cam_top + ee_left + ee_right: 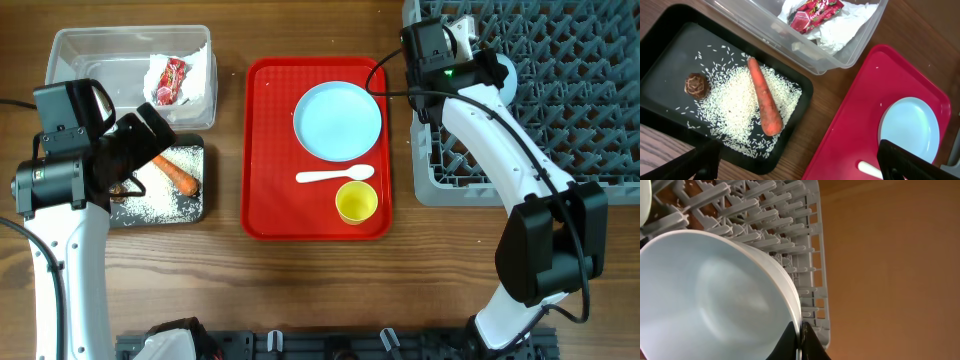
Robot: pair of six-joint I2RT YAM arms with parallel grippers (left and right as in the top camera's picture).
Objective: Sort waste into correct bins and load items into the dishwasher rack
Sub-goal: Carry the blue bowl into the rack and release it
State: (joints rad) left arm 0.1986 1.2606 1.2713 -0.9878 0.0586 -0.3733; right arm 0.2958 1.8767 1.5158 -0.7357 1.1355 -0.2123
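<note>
Between the right gripper's [800, 336] closed tips sits the smooth rim of one pale blue bowl [715, 305], against the pegged grey dishwasher rack [785, 215]. Below the wide-open, empty left gripper [797, 150] lies one black tray [675, 45] holding one tapered carrot [764, 97], one knobbly brown lump [696, 85] and scattered rice [730, 107]; beyond it stands one clear tub [840, 55].

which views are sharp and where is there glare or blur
Overhead: even light, sharp throughout, faint sheen on the red tray. Left wrist: carrot and rice crisp, white glare on the clear tub rim. Right wrist: pale blue bowl fills the lower left of the frame, soft highlight inside; rack pegs behind are fairly sharp.
</note>
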